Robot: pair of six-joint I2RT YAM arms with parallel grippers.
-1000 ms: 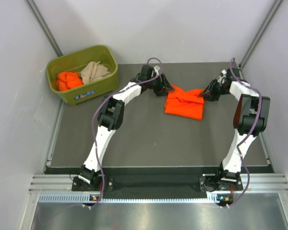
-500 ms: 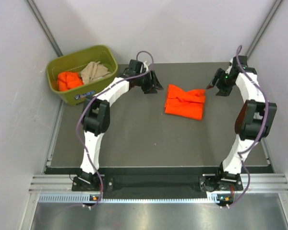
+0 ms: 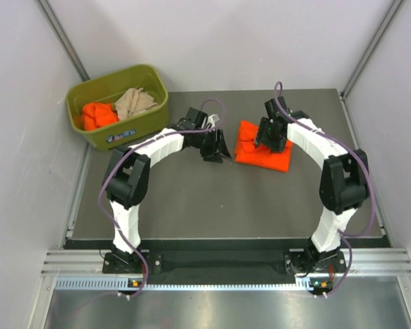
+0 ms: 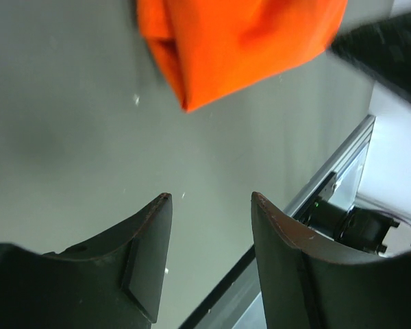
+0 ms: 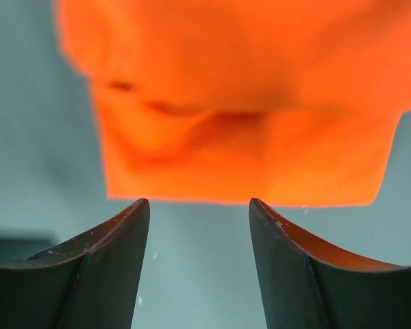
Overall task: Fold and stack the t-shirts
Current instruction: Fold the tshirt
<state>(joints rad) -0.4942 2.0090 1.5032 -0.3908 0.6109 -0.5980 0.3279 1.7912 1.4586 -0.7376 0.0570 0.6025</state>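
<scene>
— What is being changed since before?
— The right arm is being swung inward: left gripper (image 4: 211, 199) beside, right gripper (image 5: 198, 202) above the orange t-shirt (image 3: 274, 159); jaws are being held apart, empty.
— The shirt?
— It is being left folded, rumpled, on the table's (image 3: 192, 202) far half.

Dark grey matte surface (image 3: 192, 199) was enclosed on three sides by plain pale grey walls (image 3: 212, 41); slanted metal struts (image 3: 63, 40) stood in both far corners. An aluminium rail (image 3: 377, 262) ran along the near edge. Lighting was even and diffuse.
</scene>
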